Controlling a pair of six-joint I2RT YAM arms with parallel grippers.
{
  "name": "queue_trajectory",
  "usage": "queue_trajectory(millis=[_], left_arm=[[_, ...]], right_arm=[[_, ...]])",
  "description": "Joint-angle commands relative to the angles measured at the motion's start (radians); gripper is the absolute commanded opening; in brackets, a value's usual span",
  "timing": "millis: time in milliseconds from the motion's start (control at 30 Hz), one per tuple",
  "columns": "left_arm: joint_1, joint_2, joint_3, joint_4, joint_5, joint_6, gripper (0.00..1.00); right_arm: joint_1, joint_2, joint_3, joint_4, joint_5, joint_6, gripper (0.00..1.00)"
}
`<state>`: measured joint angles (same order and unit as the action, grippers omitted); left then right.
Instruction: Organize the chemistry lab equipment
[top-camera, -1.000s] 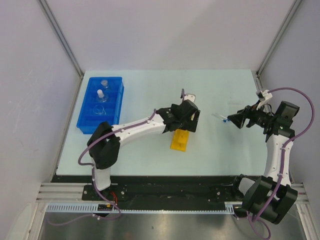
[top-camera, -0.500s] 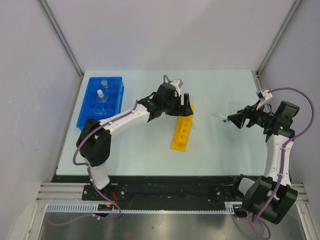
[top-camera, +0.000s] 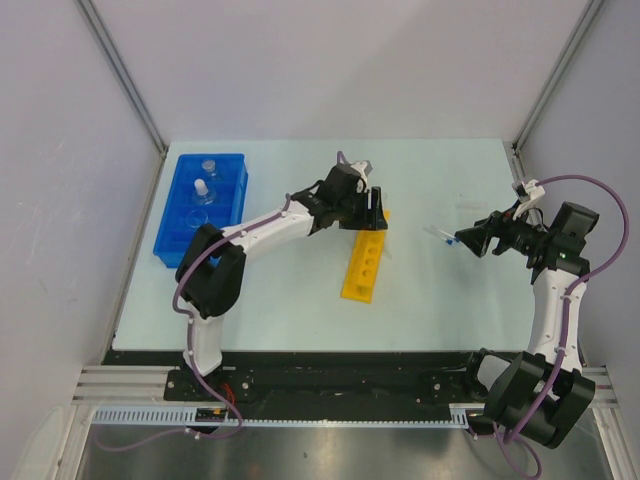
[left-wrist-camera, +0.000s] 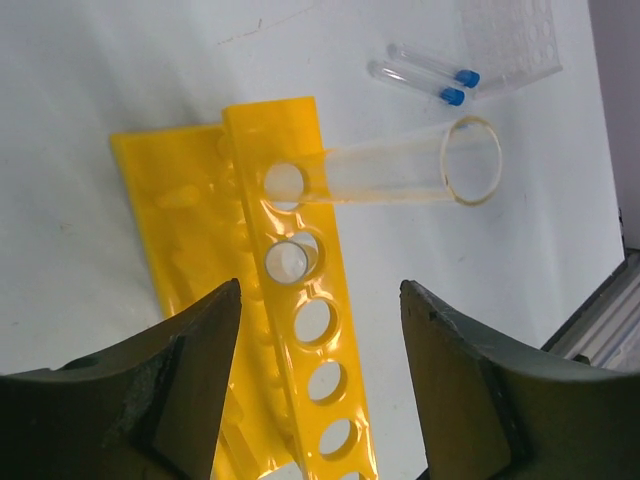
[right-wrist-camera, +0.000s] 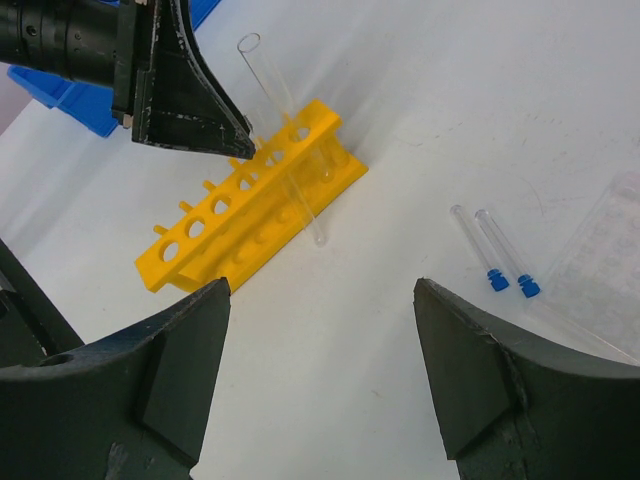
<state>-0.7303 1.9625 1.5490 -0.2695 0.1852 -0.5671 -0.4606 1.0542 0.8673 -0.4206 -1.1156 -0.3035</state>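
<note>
Mid-frame, the left end effector (left-wrist-camera: 318, 300) hangs open above the yellow rack (left-wrist-camera: 165, 190) holding two clear tubes (left-wrist-camera: 400, 172), while the right end effector (right-wrist-camera: 318, 305) is open too.

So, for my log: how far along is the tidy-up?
Done: flasks in the blue tray, two clear tubes slotted in the yellow rack. In hand: nothing; left fingers hang open over the rack. Left: two blue-tipped droppers and the clear slide.

Pale table (top-camera: 300, 300) — blue tray (top-camera: 180, 248), yellow rack (top-camera: 362, 270), two blue-tipped droppers (right-wrist-camera: 476, 246).
</note>
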Motion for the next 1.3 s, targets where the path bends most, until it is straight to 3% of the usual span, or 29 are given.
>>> queue_trajectory(millis=[0,833,1267], left_arm=[[0.003,0.022,0.091,-0.046,-0.064,0.033,0.68],[0.003,0.059,0.152,-0.057,-0.075,0.05,0.26],[0.003,-0.011,0.14,-0.046,-0.144,0.102,0.2]], right_arm=[[-0.006,-0.019,0.002,0.017,-0.026,0.006,0.79],[-0.006,-0.022,0.004,0.019,-0.018,0.003,0.79],[-0.006,-0.023,0.002,0.017,-0.018,0.003,0.79]])
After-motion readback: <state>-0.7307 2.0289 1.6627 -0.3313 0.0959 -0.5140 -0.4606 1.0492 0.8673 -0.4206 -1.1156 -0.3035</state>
